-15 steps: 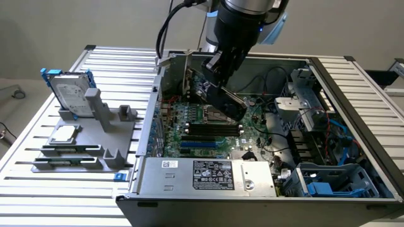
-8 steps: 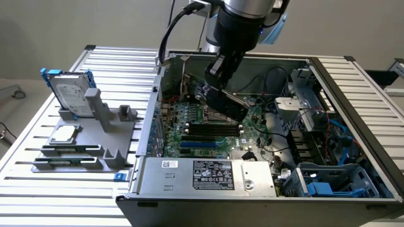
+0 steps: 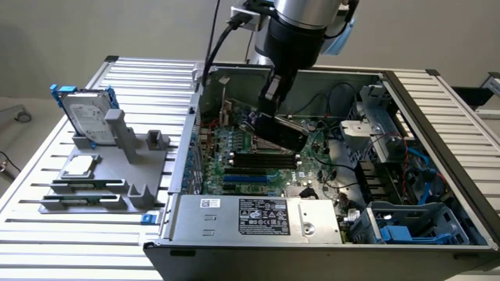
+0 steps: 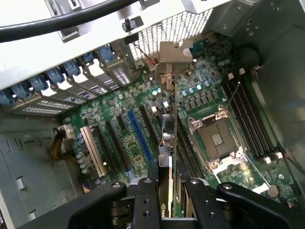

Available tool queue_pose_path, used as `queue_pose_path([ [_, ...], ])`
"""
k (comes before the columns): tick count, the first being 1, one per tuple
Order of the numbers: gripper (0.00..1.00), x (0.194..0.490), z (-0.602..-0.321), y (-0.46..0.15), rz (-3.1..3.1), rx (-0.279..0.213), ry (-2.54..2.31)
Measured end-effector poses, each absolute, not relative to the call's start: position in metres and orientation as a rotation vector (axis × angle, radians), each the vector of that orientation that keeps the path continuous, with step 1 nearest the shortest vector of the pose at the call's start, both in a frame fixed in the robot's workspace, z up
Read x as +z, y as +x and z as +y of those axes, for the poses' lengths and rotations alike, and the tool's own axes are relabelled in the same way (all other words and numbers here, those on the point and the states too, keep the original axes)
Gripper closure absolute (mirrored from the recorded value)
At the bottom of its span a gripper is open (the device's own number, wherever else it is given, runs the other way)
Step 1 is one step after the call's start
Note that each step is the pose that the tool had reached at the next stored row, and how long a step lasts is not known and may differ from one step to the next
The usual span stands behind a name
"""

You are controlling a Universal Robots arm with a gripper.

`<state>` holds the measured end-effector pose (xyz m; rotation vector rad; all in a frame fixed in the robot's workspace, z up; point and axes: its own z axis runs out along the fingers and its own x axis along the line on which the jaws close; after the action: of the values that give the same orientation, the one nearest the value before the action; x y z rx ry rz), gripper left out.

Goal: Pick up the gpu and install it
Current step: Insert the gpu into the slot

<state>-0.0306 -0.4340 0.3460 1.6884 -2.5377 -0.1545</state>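
- Exterior view: the arm reaches down from above into an open computer case [image 3: 437, 117] that lies on its side on a slatted tabletop [image 3: 78, 246].
- The hand [image 3: 273, 108] is inside the case, clamped on the gpu [image 3: 283, 132].
- The gpu hangs tilted, its black shroud facing the camera, over the middle of the green board [image 3: 250, 158] and just above the dark memory slots [image 3: 266, 159].
- Whether its lower edge touches the board cannot be told.
- Wrist view: the hand [image 4: 167, 183] has its two black fingers [image 4: 147, 191] pressed against the two faces of the gpu [image 4: 167, 138], which is seen edge-on.
- The silver bracket [image 4: 175, 59] is at the card's far end, near the case's slotted back wall.
- The card runs between the blue slot [image 4: 140, 136] on one side and the open processor socket [image 4: 217, 138] on the other.
- A thick black cable [image 4: 62, 21] crosses the top left corner.
- Along the case's near edge in the exterior view lies a silver power supply [image 3: 258, 216] with a label.
- On the exterior view's left, a grey holder [image 3: 117, 170] stands on the tabletop beside the case.
- A hard drive [image 3: 86, 117] in a blue frame stands upright in the holder.
- Two memory sticks [image 3: 86, 184] lie in its front part.
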Motion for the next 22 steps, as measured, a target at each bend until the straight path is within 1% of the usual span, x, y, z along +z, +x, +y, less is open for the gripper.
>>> queue_pose_path([
  [17,0.74,0.328,-0.434,-0.031,-2.266,-0.135,2.021],
  [22,0.74,0.320,-0.435,-0.032,-2.208,-0.136,2.086],
])
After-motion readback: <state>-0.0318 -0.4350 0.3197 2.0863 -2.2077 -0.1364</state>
